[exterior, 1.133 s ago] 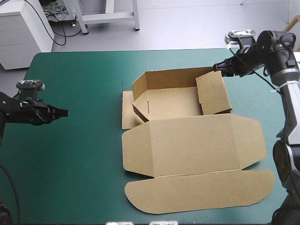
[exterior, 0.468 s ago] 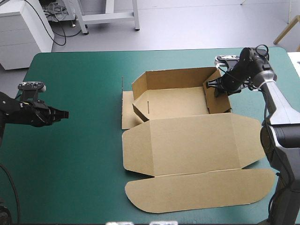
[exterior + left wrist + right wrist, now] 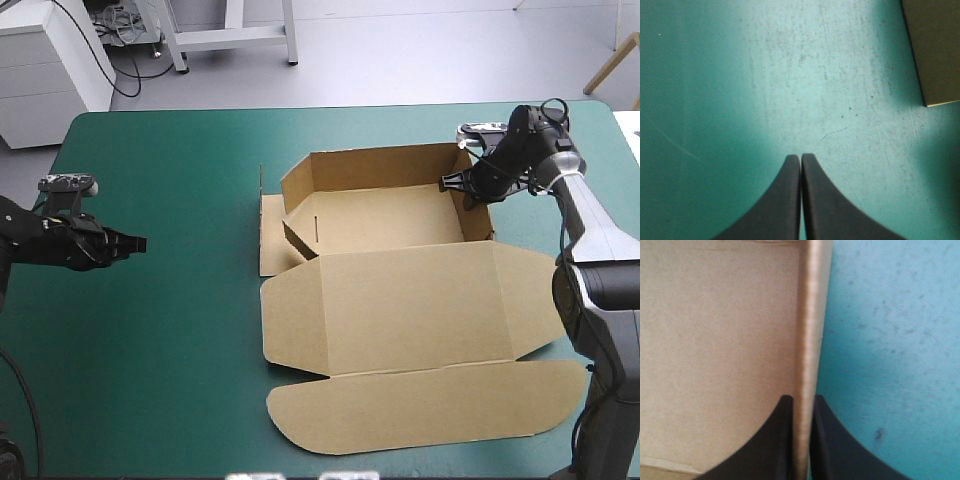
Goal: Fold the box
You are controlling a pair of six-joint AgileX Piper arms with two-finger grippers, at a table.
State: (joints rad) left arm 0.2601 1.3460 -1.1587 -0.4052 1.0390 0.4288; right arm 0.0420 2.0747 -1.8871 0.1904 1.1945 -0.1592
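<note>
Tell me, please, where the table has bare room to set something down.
The widest bare patch of teal-green cover lies between the left hand and the box, down to the near edge. A narrower strip runs behind the box along the far edge. The right side is crowded: the right hand grips the box's wall.

You're in a robotics lab (a plain one): your left gripper [image 3: 140, 241] and right gripper [image 3: 455, 188] reach over a teal-green covered table [image 3: 170, 340], and beyond it a grey floor [image 3: 400, 50] holds a white cabinet [image 3: 45, 65], loose cables [image 3: 122, 35] and a white metal stand [image 3: 235, 35].
</note>
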